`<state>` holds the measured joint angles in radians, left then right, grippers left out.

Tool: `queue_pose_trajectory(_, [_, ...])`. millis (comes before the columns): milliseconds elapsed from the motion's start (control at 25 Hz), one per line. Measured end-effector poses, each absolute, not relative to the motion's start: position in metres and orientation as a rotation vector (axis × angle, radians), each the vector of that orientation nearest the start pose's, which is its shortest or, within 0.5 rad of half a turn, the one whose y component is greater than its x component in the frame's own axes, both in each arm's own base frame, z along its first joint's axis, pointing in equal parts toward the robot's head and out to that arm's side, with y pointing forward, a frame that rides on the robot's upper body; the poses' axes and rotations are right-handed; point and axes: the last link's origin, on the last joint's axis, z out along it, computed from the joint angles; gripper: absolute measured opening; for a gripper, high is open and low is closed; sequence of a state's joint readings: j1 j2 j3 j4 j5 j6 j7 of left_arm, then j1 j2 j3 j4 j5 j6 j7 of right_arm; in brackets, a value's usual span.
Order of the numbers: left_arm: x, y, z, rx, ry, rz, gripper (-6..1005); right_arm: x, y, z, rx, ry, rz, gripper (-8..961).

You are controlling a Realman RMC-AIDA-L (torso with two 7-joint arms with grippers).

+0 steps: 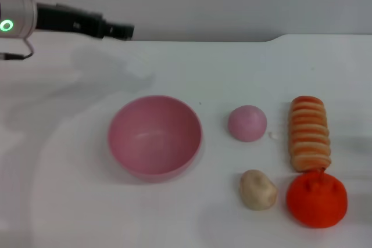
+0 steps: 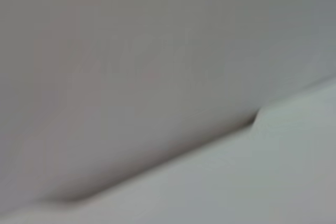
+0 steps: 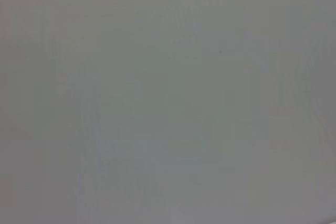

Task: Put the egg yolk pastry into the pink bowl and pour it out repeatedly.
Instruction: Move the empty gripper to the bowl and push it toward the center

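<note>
The pink bowl (image 1: pixel 154 136) stands upright and empty on the white table, left of centre in the head view. The egg yolk pastry (image 1: pixel 257 189), a pale beige lump, lies on the table to the bowl's right and nearer the front. My left gripper (image 1: pixel 119 29) is raised at the far left, high above the table and well away from the bowl. My right gripper is out of view. The left wrist view shows only the grey wall and the table's edge; the right wrist view shows only a plain grey surface.
A smooth pink dome (image 1: pixel 247 122) sits right of the bowl. A ridged orange-and-cream roll (image 1: pixel 310 133) lies at the right, with a round orange-red piece (image 1: pixel 317 200) in front of it. The table's back edge (image 1: pixel 232 41) meets a grey wall.
</note>
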<state>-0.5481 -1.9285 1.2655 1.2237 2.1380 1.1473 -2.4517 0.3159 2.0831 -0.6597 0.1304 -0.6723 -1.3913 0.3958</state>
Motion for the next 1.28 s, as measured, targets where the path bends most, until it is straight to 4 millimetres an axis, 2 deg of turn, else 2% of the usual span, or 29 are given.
queue_pose_trajectory(120, [-0.184,0.394,0.07,-2.368,-0.999,-0.023,801,0.384,0.252,0.001,-1.359,0.801,0.793,561])
queue_pose_trajectory(240, [-0.184,0.394,0.07,-2.368,-0.999,-0.023,798,0.383,0.253,0.001,-1.359,0.798,0.796,561])
queue_pose_trajectory(280, [-0.181,0.387,0.072,-2.357,-0.992,0.034,796,0.383,0.254,0.001,-1.359,0.798,0.797,561])
queue_pose_trajectory(320, [-0.176,0.368,0.07,-2.365,-0.972,0.193,795,0.383,0.254,0.001,-1.36,0.797,0.797,561])
queue_pose_trajectory(440, [-0.176,0.364,0.066,-2.38,-0.991,0.217,791,0.382,0.255,0.002,-1.36,0.795,0.798,561])
queue_pose_trajectory(520, [-0.178,0.361,0.055,-2.408,-1.024,0.252,789,0.382,0.255,0.002,-1.361,0.794,0.799,561])
queue_pose_trajectory(1280, [-0.197,0.38,-0.017,-2.483,-1.054,0.447,764,0.383,0.254,0.002,-1.356,0.797,0.796,561])
